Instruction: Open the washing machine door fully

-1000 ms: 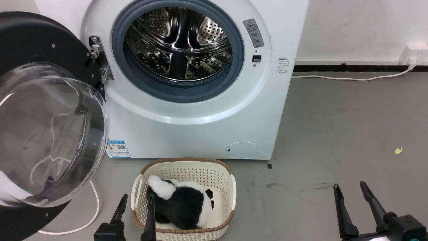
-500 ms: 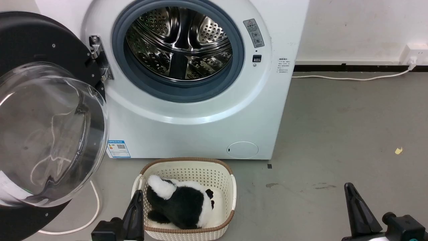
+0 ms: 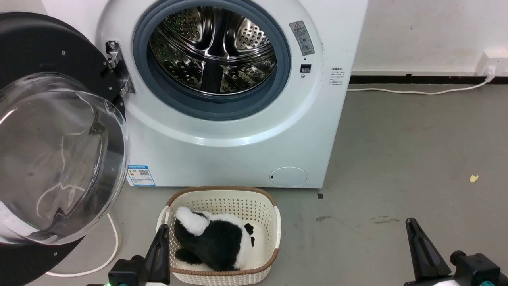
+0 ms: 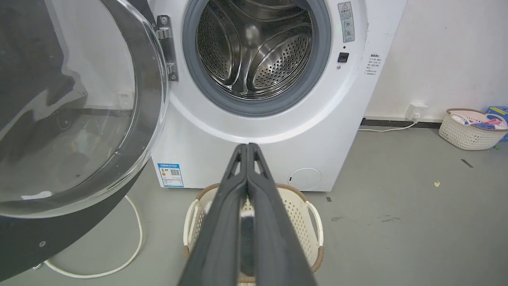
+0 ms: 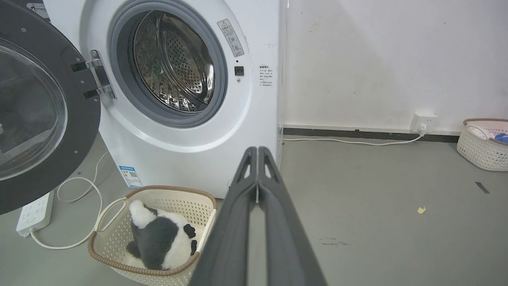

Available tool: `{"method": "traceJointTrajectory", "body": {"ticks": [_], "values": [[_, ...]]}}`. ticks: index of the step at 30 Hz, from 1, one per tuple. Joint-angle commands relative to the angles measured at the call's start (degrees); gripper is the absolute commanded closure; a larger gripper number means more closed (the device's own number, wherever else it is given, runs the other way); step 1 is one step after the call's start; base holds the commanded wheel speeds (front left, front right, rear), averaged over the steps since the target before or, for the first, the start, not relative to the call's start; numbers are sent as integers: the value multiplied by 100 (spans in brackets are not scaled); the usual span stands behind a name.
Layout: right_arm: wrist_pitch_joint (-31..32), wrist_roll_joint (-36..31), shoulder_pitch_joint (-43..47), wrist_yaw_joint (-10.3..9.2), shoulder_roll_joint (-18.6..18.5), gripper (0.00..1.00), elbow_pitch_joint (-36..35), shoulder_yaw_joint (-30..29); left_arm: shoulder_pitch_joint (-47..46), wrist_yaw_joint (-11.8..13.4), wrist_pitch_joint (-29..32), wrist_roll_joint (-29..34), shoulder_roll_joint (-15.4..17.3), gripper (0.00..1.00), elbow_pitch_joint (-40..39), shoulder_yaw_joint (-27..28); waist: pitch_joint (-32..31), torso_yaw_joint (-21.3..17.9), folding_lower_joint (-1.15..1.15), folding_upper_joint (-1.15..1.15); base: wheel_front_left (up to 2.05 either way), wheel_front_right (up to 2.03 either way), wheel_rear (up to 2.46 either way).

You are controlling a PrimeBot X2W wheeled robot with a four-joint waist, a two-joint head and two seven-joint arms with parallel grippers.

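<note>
1. left gripper (image 3: 162, 229) and right gripper (image 3: 411, 222) are both clamped shut on nothing now, they were spread a second ago
2. the door (image 3: 39, 47) hasn't budged, swung wide at the left of the washing machine (image 3: 222, 159)

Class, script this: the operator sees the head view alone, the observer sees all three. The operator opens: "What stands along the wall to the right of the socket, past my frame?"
Observer: A pale lattice basket with things in it.
Operator: Where does the white cable under the door lead?
Observer: To a white power strip lying below the lower edge of the washing machine door.
</note>
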Motion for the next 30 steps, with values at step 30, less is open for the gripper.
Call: {"method": "traceJointTrajectory", "body": {"ticks": [30], "values": [[341,-166,-252,2,7,100,-53,63,-165,-218,363,376,-167,100,-169,304,54,21,0,0,0,0,0]]}}
